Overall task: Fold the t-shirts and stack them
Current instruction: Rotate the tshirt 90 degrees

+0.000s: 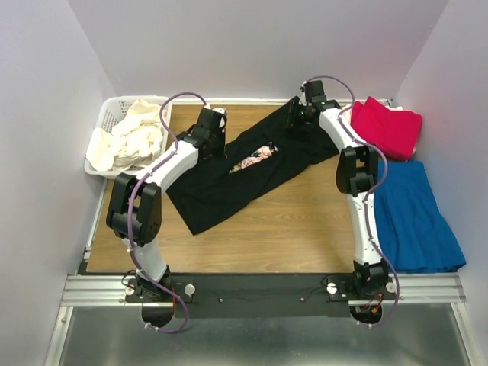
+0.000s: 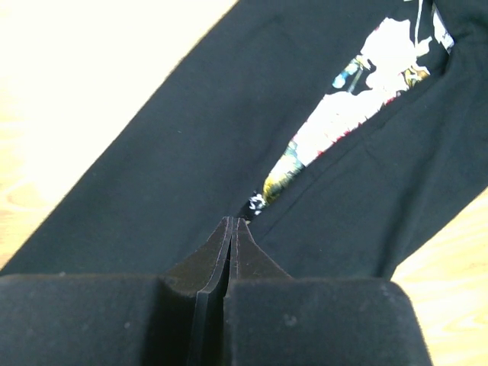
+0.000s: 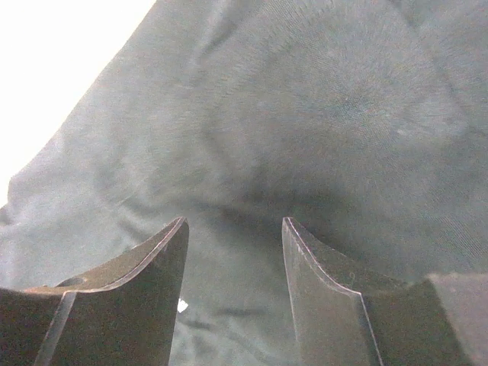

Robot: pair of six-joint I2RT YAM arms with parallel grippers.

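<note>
Top external view shows the black t-shirt (image 1: 244, 171) lying slantwise on the wooden table (image 1: 305, 229). It is a long folded strip that runs from the near left to the far right. A bit of its flower print (image 1: 255, 158) shows in the middle. The left arm bends out to the left at its elbow, then reaches up and in. The left gripper (image 1: 216, 130) is at the shirt's left edge. From the left wrist view, the left gripper (image 2: 231, 229) has its two fingers pressed tight together, with the tip close to the print (image 2: 343, 114). You cannot tell if any cloth is pinched between them. The right arm goes up the right side and bends left at the far end. The right gripper (image 1: 301, 114) sits over the shirt's far end. From the right wrist view, its fingers (image 3: 152, 259) are apart with black cloth (image 3: 305, 114) under the gap. A red t-shirt (image 1: 387, 126) lies folded at the far right, near a blue cloth (image 1: 415, 221). Cream t-shirts (image 1: 133, 133) sit in a white basket (image 1: 114, 103) at the far left.
</note>
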